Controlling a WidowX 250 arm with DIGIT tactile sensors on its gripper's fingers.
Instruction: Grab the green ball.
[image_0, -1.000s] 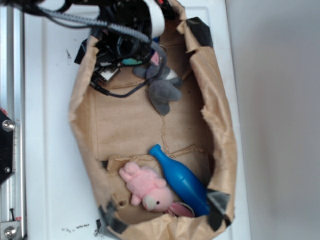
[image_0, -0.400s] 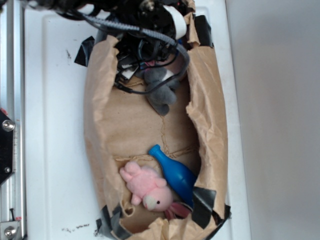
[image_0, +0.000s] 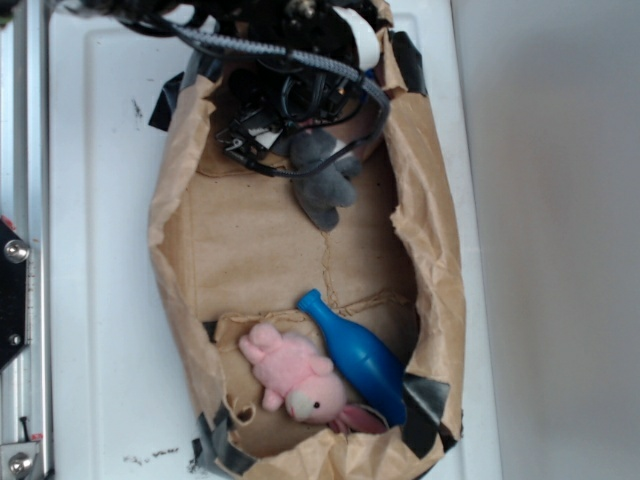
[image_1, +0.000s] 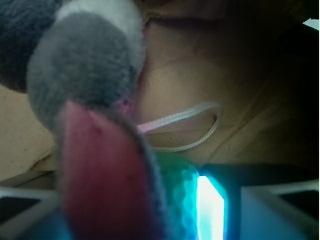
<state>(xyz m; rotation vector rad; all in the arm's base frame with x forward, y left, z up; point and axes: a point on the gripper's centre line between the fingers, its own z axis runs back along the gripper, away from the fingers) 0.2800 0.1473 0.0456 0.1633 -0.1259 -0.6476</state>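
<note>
Shifted since a second ago: crumpled brown paper bag wall (image_0: 170, 225) pulled inward and now spread wider again, black robot gripper (image_0: 290, 95) buried deeper among its cables at the bag's far end, on top of the grey plush bunny (image_0: 325, 175).

Seen from the wrist: small mint-green knitted ball (image_1: 182, 197) glowing low in the frame, right at the fingers, with the bunny's pink-lined ear (image_1: 107, 175) draped across it on the left and a thin white cord loop (image_1: 192, 127) lying just beyond. Pale finger edges visible on either side of the ball; seemingly flanking it, but grip cannot be told, nor how far apart the fingers stand.

Risk, as a judgement: closing now could pinch the ear together with the ball, or squeeze the ball out sideways; dragging the bunny up would follow.

From the exterior: ball entirely hidden under arm and cables; well away from the fingers, pink plush toy (image_0: 295, 375) and blue plastic bowling pin (image_0: 360, 360) at the near end. Wrist view alone shows the ball; exterior alone shows the bag's layout.
</note>
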